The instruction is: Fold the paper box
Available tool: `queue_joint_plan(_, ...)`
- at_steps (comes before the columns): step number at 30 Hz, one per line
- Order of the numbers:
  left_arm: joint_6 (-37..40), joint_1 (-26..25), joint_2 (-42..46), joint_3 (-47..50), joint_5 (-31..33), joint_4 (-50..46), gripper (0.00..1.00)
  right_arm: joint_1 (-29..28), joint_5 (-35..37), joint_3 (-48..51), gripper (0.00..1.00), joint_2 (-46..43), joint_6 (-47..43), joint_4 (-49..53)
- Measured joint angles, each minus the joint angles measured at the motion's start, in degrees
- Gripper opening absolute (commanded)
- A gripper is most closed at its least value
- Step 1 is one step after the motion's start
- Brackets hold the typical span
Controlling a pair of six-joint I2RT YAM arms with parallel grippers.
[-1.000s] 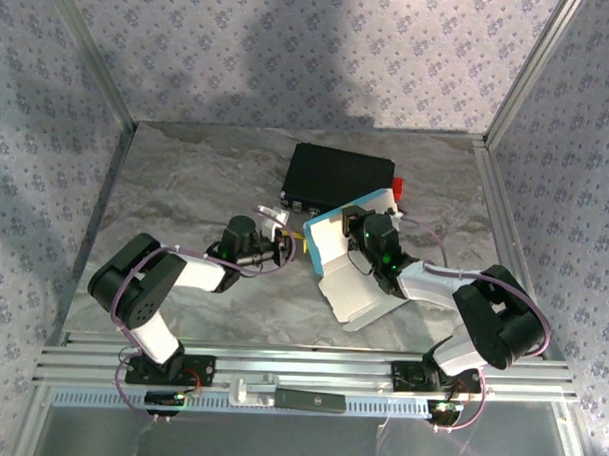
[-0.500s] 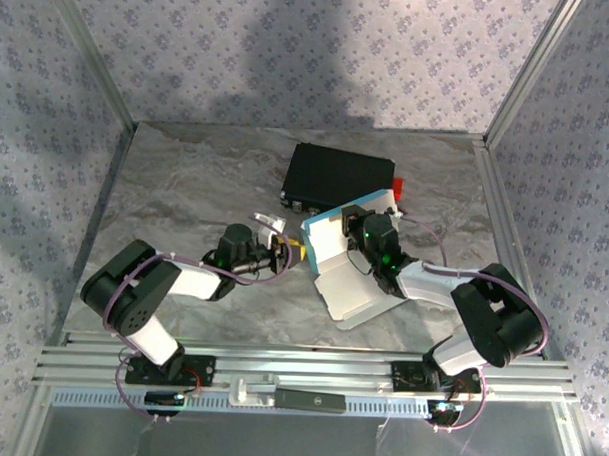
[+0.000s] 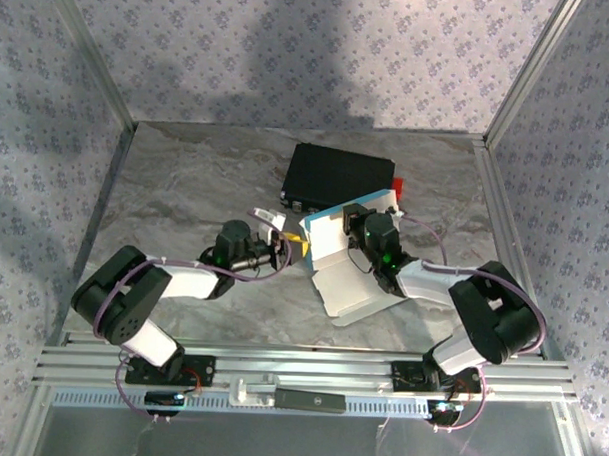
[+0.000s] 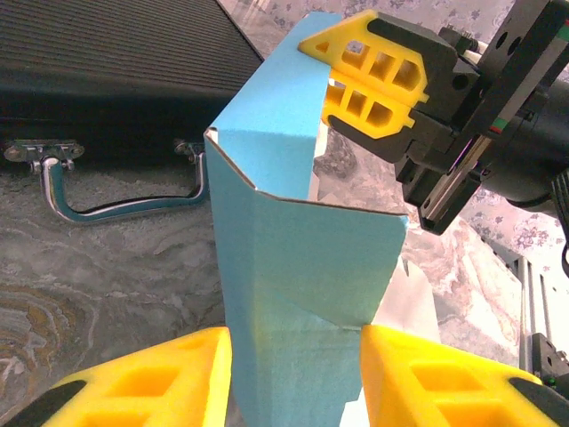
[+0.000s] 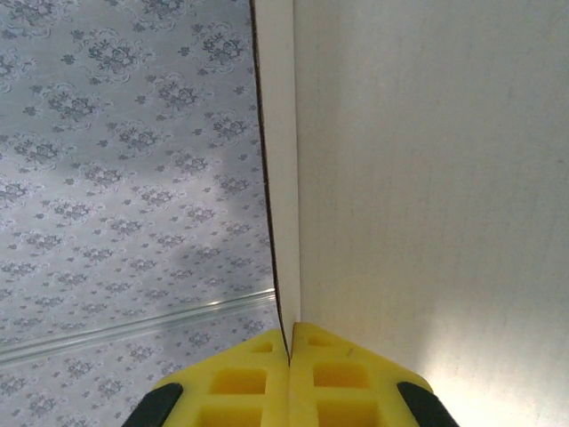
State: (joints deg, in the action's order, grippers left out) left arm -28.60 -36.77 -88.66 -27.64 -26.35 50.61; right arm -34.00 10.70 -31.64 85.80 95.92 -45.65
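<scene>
Top external view: paper box up between both arms, right one clamped on it

I see the marbled table (image 3: 186, 184) with the black case (image 3: 338, 176) lying toward its far side. Just in front of the case, right of centre, sits the paper box (image 3: 347, 290), partly folded: a white panel lies on the table and a wall with a cyan outside rises at its far left.

From the left wrist camera, the box (image 4: 302, 267) is a tall blue folded wall with an angled flap on top, and the case's metal handle (image 4: 116, 200) is behind it.

My right gripper (image 3: 357, 228) reaches over the box from the right. In the left wrist view I see its yellow fingers (image 4: 373, 76) pinching the top edge of that blue flap. The right wrist camera confirms it: the gripper (image 5: 289, 374) is pressed closed, with the thin edge of the white cardboard (image 5: 427, 178) running up from the seam between the fingers.

My left gripper (image 3: 289, 245) meets the box's left corner. Its jaws stand partly apart (image 4: 293, 382), one yellow pad on each side of the blue wall's lower part. I cannot tell whether they squeeze it or merely flank it.

A small red object (image 3: 398, 184) sits at the case's right end.
</scene>
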Motion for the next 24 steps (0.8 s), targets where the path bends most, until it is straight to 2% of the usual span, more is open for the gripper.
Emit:
queue_joint_plan(7,2.49,-0.37,-2.54,-3.74,0.94,-3.08,0.38,-0.07,0.50,1.81,0.00,2.97,-1.51,-7.91)
queue_joint_plan(17,8.55,-1.90,-2.56,-4.26,8.90,-7.45,0.39,-1.33,-0.09,6.14,0.00,10.75,-5.77,-26.25)
queue_joint_plan(24,11.69,-5.11,-2.56,-4.59,13.64,-8.22,0.41,-1.22,-0.68,9.88,0.00,10.54,-8.41,-31.30)
